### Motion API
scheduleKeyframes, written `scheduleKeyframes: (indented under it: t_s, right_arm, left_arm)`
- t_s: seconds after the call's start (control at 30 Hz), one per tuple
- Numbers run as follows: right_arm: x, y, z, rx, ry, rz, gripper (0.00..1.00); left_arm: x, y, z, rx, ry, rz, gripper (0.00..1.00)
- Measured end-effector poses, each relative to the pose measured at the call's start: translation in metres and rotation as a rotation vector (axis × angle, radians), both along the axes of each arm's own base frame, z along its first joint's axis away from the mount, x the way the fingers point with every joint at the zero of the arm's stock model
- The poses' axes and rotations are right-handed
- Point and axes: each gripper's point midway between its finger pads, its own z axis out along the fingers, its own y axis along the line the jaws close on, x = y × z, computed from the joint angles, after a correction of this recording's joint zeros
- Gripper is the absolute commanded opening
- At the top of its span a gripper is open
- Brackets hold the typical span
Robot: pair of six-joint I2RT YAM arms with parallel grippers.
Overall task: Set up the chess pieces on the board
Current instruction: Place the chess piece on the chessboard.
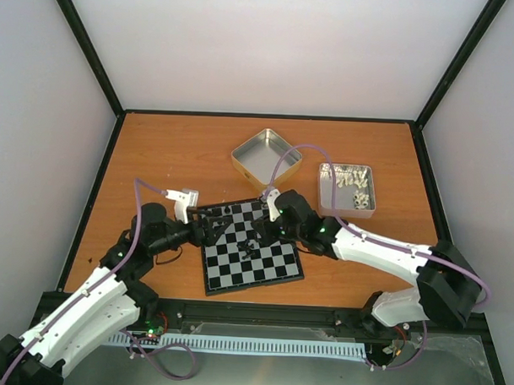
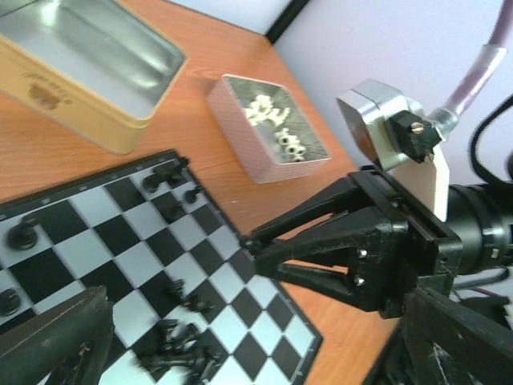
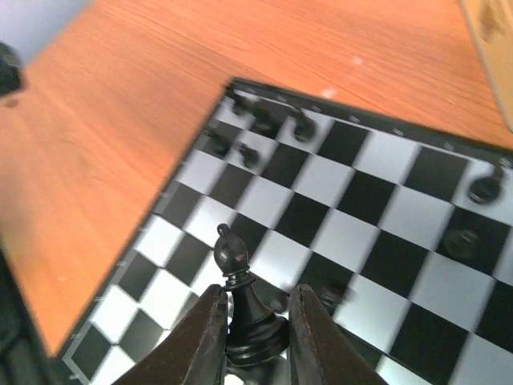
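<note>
Left arm [image 1: 84, 313] first: left jaws wide open, gripping nothing, high over the left edge of the board [image 1: 237, 276]. Between the left fingers [image 2: 48, 345], a small heap of black pieces [image 2: 178, 346] lying tumbled on the squares. Beyond those jaws, a few more standing along the far rim.

Just right of the left jaws, nearly tip to tip with them, the right jaws, closed on a black bishop [image 3: 244, 309]. Upright between the right fingers [image 3: 200, 341], base pinched, head clear above them. Not touching the square beneath. Ahead of the right jaws, a cluster of standing pieces at a board corner, and two more off to the right side.

Beyond the right jaws on the bench [image 1: 174, 147], an open gold tin [image 1: 243, 168]. Right of that, well clear of both jaws, a second tin [image 1: 323, 191] holding pale pieces [image 1: 356, 186].
</note>
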Motion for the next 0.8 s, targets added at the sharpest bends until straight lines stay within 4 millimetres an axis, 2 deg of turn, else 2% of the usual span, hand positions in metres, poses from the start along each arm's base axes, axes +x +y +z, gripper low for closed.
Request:
scheduleKeyframes:
  t_s: [0.23, 0.37, 0.5, 0.53, 0.67, 0.73, 0.8]
  right_arm:
    - [-0.024, 0.023, 0.054, 0.213, -0.053, 0.176, 0.13]
    - [-0.038, 0.029, 0.083, 0.310, -0.081, 0.258, 0.13]
    - [-0.047, 0.030, 0.100, 0.364, -0.101, 0.306, 0.13]
    - [-0.049, 0.030, 0.103, 0.373, -0.105, 0.314, 0.13]
    - [-0.055, 0.030, 0.110, 0.398, -0.109, 0.343, 0.13]
    - [-0.055, 0.030, 0.110, 0.403, -0.107, 0.342, 0.13]
    - [-0.053, 0.030, 0.110, 0.402, -0.104, 0.326, 0.13]
  left_arm:
    - [-0.010, -0.011, 0.037, -0.089, -0.028, -0.076, 1.00]
    - [-0.016, -0.017, 0.048, -0.145, -0.013, -0.115, 1.00]
    - [-0.018, -0.020, 0.056, -0.203, 0.005, -0.125, 0.99]
    - [-0.019, -0.020, 0.057, -0.217, 0.010, -0.123, 0.95]
    - [-0.020, -0.023, 0.061, -0.264, 0.052, -0.134, 0.67]
    - [-0.019, -0.028, 0.057, -0.266, 0.093, -0.147, 0.60]
    - [-0.017, -0.031, 0.054, -0.261, 0.131, -0.151, 0.59]
